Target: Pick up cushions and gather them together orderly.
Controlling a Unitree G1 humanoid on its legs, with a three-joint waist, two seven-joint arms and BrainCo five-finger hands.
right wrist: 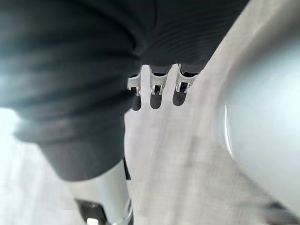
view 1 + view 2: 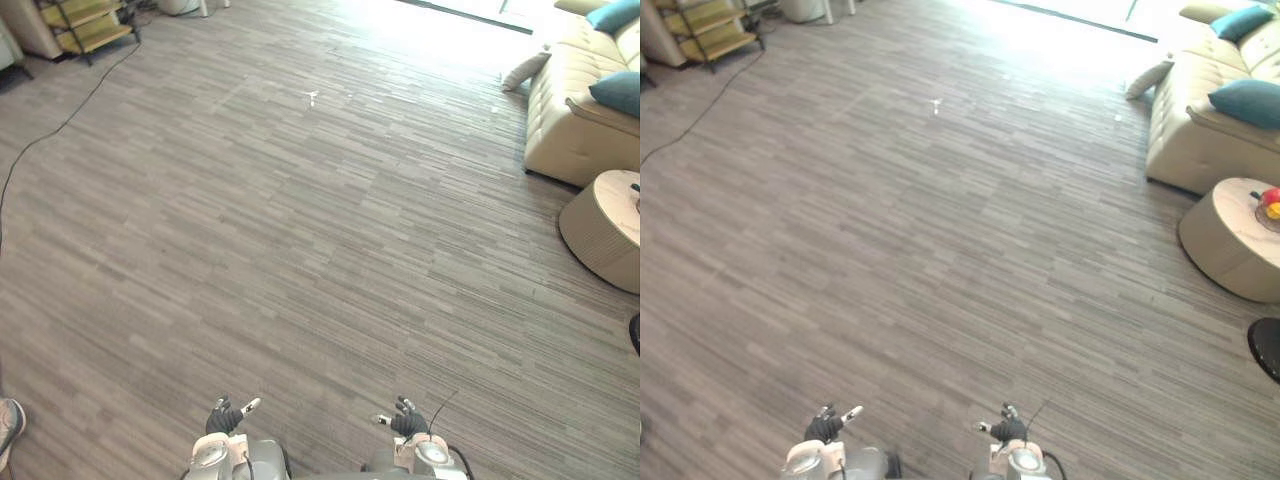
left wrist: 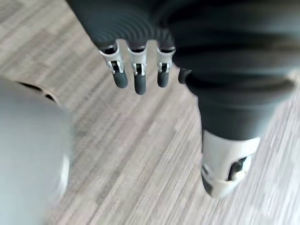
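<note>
Three cushions lie far off at about 1 to 2 o'clock from the robot, all by the sofa (image 2: 570, 130). The beige cushion (image 2: 525, 70) stands on the floor (image 2: 300, 250), leaning against the sofa. Its long axis runs from 8 to 2 o'clock in the eye views, with the higher end toward the sofa. The far teal cushion (image 2: 1240, 20) sits up on the sofa seat, lying along much the same 8-to-2 line. The near teal cushion (image 2: 1248, 100) rests on the sofa closer to the robot, its long axis nearly 9 to 3, with a corner pointing to 9 o'clock. The three are apart from one another.

Both hands hang low at 6 o'clock, well away from every cushion. The left hand (image 2: 225, 418) has its fingers (image 3: 140, 79) loose and uncurled over bare floor, grasping nothing. The right hand (image 2: 408, 423) is the same, its fingers (image 1: 155, 93) relaxed and empty.

A round table (image 2: 600, 235) stands at 3 o'clock, just before the sofa. A shelf (image 2: 85, 25) is at 11 o'clock, and a person's shoe (image 2: 8, 425) is at 8 o'clock.
</note>
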